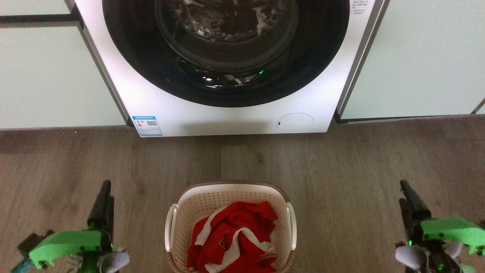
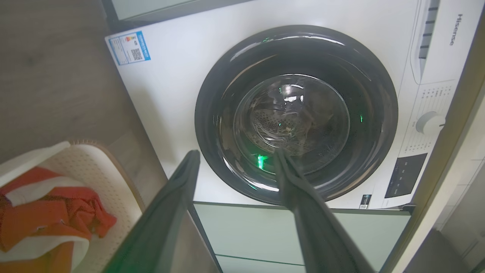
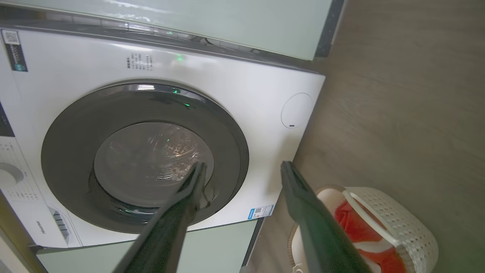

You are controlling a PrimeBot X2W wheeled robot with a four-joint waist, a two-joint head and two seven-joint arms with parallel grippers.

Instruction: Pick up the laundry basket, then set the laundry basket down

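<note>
**A:** Where is the laundry basket (image 1: 227, 199)?

**B:** At six o'clock in the head view. It stands upright on the wooden floor (image 1: 341, 170), with its near end cut off by the bottom edge. Red clothes (image 1: 235, 235) with white trim are heaped inside (they reach about halfway up the walls).

**A:** And the washing machine (image 1: 227, 117)?

**B:** At twelve o'clock, with a strip of bare floor between it and the basket. Its round dark door (image 1: 227, 49) faces the basket, and pale green cabinet panels (image 1: 424, 57) stand on either side.

**A:** What about the left gripper (image 2: 237, 153)?

**B:** It sits at about eight o'clock in the head view, well apart from the basket's left handle (image 1: 171, 227). Its own wrist view shows the two dark fingers spread wide with nothing between them. They point at the washer door, and the basket is down at eight o'clock in that view.

**A:** And the right gripper (image 3: 243, 165)?

**B:** It mirrors the left at about four o'clock in the head view, well clear of the right handle (image 1: 291, 227). Its jaws are also released and hold nothing. In its wrist view the basket lies at five o'clock, partly behind one finger.

**A:** So is the basket touched by anything?

**B:** No, it rests on the floor between the two grippers, and neither one is in contact with it
</note>
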